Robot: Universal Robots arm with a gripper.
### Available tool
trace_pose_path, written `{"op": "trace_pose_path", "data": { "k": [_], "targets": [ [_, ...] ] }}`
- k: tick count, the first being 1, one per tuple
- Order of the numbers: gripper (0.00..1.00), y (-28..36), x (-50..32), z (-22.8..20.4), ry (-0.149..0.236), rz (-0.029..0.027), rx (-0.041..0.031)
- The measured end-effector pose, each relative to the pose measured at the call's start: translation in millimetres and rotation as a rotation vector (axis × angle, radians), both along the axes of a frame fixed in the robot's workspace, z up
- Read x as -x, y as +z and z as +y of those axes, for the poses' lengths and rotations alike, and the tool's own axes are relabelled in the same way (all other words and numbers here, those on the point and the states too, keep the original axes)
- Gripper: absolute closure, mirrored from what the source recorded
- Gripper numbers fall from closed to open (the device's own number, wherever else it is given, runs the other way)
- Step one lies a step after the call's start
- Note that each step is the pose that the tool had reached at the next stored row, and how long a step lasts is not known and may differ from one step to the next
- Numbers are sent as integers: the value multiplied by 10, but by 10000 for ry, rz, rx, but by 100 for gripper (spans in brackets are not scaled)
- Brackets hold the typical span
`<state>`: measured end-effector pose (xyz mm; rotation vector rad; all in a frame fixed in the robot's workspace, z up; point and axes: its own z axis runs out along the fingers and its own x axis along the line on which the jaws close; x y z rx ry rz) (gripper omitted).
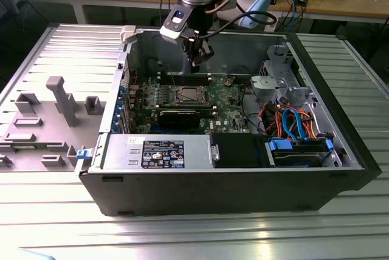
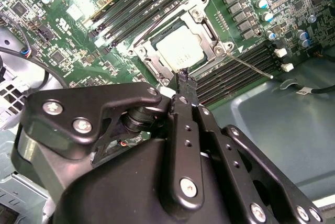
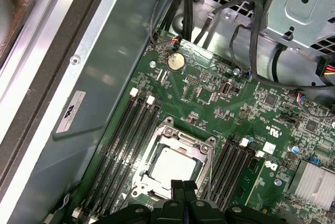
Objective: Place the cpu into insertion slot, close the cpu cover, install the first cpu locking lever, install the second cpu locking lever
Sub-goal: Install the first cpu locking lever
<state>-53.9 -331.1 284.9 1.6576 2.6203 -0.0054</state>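
The cpu [image 2: 180,50] lies flat in the insertion slot [image 1: 187,95] on the green board, its silver-grey top showing through the window of the cpu cover [image 2: 201,17]. That cover rests down around the chip in both wrist views, with the cpu [image 3: 172,165] inside the cover frame [image 3: 183,132]. A thin wire locking lever [image 2: 251,67] sticks out sideways from the socket's corner over the memory slots. My gripper [image 2: 185,76] hangs above the board near the socket, fingers shut together with nothing between them. In the exterior view the gripper [image 1: 199,58] is above the board inside the case, and its tips [image 3: 183,185] hang in the air clear of the socket.
Black memory slots [image 3: 131,145] flank the socket on both sides. A drive cage [image 1: 279,84] and coloured cables [image 1: 292,120] fill the exterior view's right of the case, and a power supply [image 1: 158,150] sits at the front. The case walls enclose the board. A grey fixture plate [image 1: 55,108] lies outside at the exterior view's left.
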Motion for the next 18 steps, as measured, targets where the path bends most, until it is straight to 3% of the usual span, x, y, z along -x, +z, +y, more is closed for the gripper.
{"op": "trace_pose_path", "data": {
  "k": [9,18],
  "targets": [
    [89,0,0,0,75,0,-2],
    [89,0,9,0,640,0,-41]
  ]
}}
